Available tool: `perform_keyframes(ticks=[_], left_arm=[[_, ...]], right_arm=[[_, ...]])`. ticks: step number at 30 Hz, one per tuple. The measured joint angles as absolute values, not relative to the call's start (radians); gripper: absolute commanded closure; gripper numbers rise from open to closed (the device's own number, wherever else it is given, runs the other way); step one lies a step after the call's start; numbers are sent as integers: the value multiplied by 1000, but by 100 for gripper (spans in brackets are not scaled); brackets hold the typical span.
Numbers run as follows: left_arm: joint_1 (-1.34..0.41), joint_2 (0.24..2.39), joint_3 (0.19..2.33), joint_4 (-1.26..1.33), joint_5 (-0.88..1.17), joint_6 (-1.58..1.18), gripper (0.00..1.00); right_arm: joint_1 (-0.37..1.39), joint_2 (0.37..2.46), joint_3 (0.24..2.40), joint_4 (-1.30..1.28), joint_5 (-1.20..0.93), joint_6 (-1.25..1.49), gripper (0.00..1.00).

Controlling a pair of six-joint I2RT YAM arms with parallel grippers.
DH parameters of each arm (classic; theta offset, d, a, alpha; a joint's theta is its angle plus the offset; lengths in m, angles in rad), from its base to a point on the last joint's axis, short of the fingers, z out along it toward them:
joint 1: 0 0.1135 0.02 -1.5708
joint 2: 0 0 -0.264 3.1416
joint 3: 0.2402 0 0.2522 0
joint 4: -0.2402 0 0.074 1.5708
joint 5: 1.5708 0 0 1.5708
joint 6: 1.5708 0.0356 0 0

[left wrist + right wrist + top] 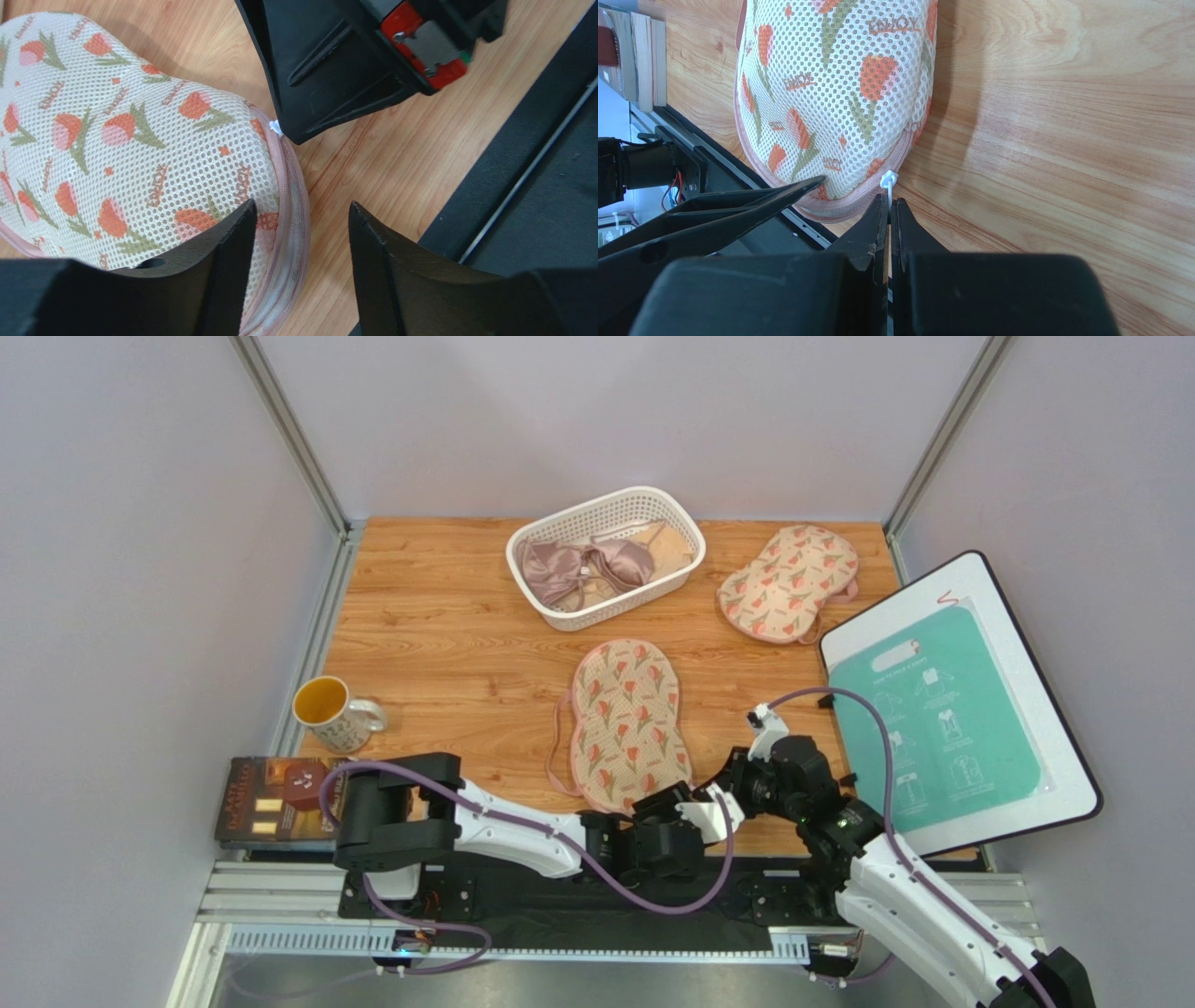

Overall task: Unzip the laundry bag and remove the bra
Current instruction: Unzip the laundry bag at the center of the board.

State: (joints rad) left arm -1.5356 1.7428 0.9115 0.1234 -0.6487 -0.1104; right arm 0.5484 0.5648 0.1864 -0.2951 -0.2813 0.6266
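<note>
Lying flat in the middle of the wooden table (449, 644), the laundry bag (627, 717) is soft net full of tiny holes, shaped like an eight, with red flowers and a pink zip edge. What is inside it cannot be seen. The right gripper (889, 203) pinches the little white zip pull (887, 180). The left gripper (302, 231) is spread apart at the bag's near edge, gripping nothing. A white holey basket (558, 611) holds a shiny pink bra (561, 567) and a pale beige bra (659, 549).
</note>
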Motion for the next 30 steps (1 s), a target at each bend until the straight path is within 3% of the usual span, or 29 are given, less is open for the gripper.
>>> perform_keyframes(ticks=[5,7,8,17,30], left_arm=[[-1515,1782,912,135,-661,-132,76],[-1509,1786,912,137,-669,-137,97],[-1509,1786,912,139,-675,-140,100],[-1511,1765,863,162,-707,-177,100],[-1512,1528,685,180,-703,-223,100]], right_arm=[[548,559,186,-295,-281,627,100],[548,559,186,-296,-281,626,100],[548,559,186,-295,-281,626,100],[548,559,186,-295,-290,626,100],[556,559,186,-257,-357,631,100]])
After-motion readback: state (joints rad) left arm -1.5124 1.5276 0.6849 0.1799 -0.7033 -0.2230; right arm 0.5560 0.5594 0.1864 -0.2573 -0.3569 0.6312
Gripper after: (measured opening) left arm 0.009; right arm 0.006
